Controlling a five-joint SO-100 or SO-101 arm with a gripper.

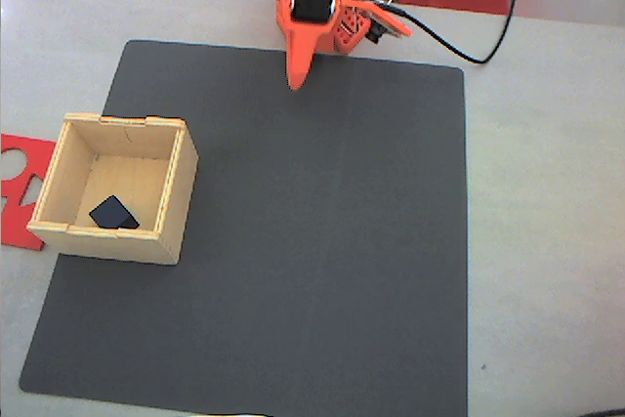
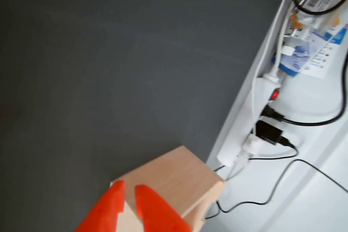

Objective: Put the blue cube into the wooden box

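Fixed view: the wooden box [image 1: 166,192] sits at the 9 o'clock edge of the dark grey mat [image 1: 322,241], open top up, its left wall just past the mat edge and over part of the flat red cut-out sheet [image 1: 18,192]; the blue cube [image 1: 114,212] lies inside the box on its floor, toward the near-left corner, close to the front wall, one corner pointing up-frame; nothing touches the cube.

The orange arm stands at 12 o'clock of the mat, folded back over its base; the gripper [image 1: 295,83] points down-frame, its tip just over the mat's far edge, well apart from the box; the fingers appear drawn together to a single point here, holding nothing.

Black cable [image 1: 469,46] runs from the arm base toward 2 o'clock across the pale table [image 1: 547,241].

Wrist view: the two orange fingertips [image 2: 111,210] enter at 6 o'clock with a narrow slit between them; claw narrow, empty; the gripper [image 2: 129,202] overlaps a pale wooden block or box corner [image 2: 179,175] in the picture; cannot tell whether they touch; the mat takes up the upper left; a white power strip [image 2: 261,107] with plugs and cables lies along the mat edge from 1 to 4 o'clock.
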